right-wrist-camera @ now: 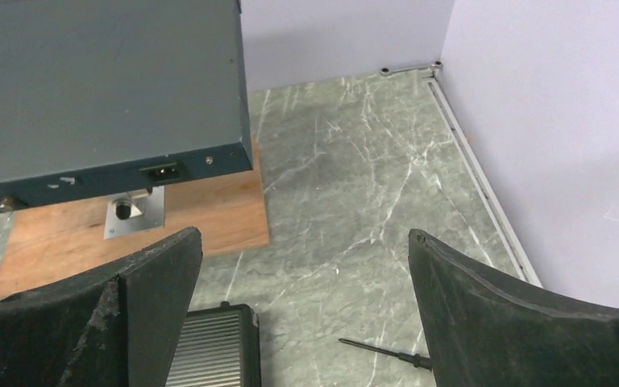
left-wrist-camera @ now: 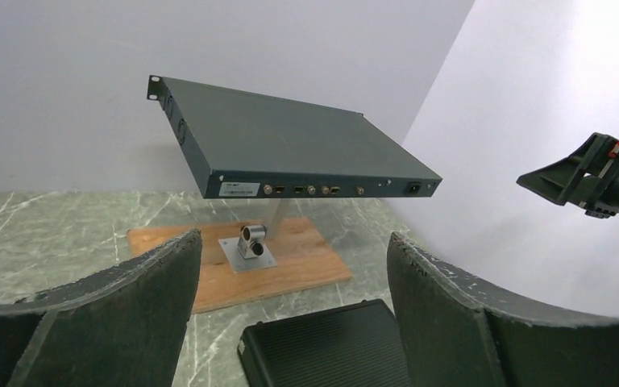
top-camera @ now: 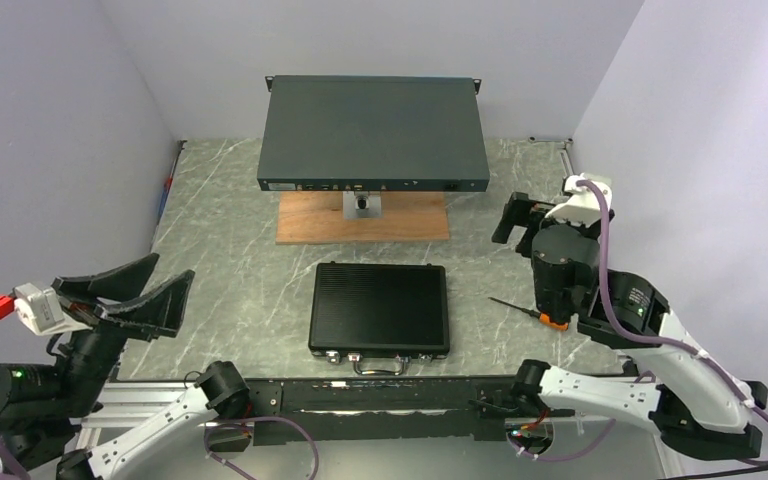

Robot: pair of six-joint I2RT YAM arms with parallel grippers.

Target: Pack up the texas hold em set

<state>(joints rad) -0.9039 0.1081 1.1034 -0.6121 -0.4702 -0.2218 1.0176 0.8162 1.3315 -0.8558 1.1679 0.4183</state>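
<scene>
Hidden and cut off first. The briefcase point(top-camera: 379, 308) is lying with its lid shut, so we are seeing nothing of what is inside. Its handle point(top-camera: 378, 366) is showing at the near edge. Two small bright spots are flanking it, perhaps the latches, but they are too small for us to be sure. The left wrist view is cutting the case off at the bottom of the picture. The right wrist view is catching only one ribbed corner, glinting pale. The screwdriver point(top-camera: 520, 308) is lying at 3 o'clock of the case, with its orange handle end partly tucking behind the right arm.

Positions, taken from the top view. The left pincer point(top-camera: 173, 266) is hanging above the worktop point(top-camera: 240, 230) at 9 o'clock of the case, well apart from it. Its jaws are standing wide with nothing between them. The right pincer point(top-camera: 516, 218) is hanging at 2 o'clock of the case, raised and likewise apart. Its jaws are also spreading wide and gripping nothing. Neither one is touching the case.

Looks. We are noting a small, flat, black rectangular case with fine ribs running across its lid. It is sitting square to the near edge of the worktop, at the middle, handle towards the arm bases. At 12 o'clock of it, near but not touching, a wooden board point(top-camera: 362, 217) is carrying a large grey rack box point(top-camera: 373, 135) on a short metal post.
</scene>
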